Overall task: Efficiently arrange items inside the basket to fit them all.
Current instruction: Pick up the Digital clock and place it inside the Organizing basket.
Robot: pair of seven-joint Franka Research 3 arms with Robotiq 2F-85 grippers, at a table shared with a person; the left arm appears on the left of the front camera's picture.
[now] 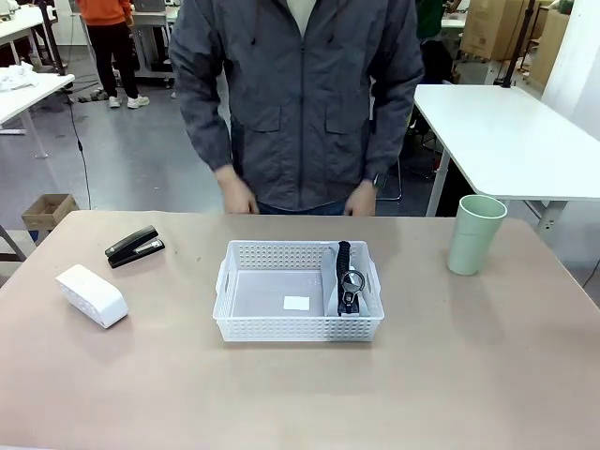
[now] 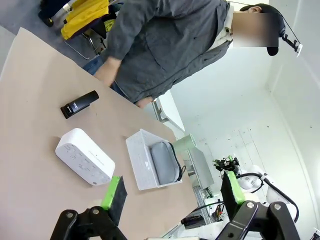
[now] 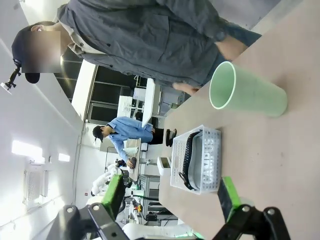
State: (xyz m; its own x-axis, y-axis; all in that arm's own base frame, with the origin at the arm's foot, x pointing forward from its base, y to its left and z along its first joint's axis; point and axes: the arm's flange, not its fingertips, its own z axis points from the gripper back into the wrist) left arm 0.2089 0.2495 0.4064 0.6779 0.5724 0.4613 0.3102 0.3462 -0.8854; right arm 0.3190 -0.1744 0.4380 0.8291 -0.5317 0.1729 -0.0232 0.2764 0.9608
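1. Basket: the white lattice-sided basket [image 1: 298, 328] stands at the middle of the tan table [image 1: 300, 403], long side toward the robot, just in front of the person.

2. Pouch: the grey "CAMPUS" zip pouch [image 1: 330, 281] is inside the basket. It stands on edge against the right end wall, black trim and zip pull uppermost. The rest of the basket floor is bare except for a small white label [image 1: 296, 303].

3. Items outside the basket:
- The black stapler [image 1: 134, 247] lies on the table to the left of the basket, toward the far edge and well apart from it.
- The white rectangular box [image 1: 91, 295] lies near the table's left edge, just on the robot's side of the stapler and not touching it.
- The pale green cup [image 1: 476, 234] stands upright, mouth up, well to the right of the basket.

4. Person: both hands [image 1: 239, 195] [image 1: 361, 199] hang at the far table edge, clear of all items.

5. Left gripper [image 2: 173, 192]: green-padded fingers spread wide with nothing between them, held above the table on the robot's side of the white box.

6. Right gripper [image 3: 171, 196]: fingers spread wide, empty, held above the table and facing the cup and the basket
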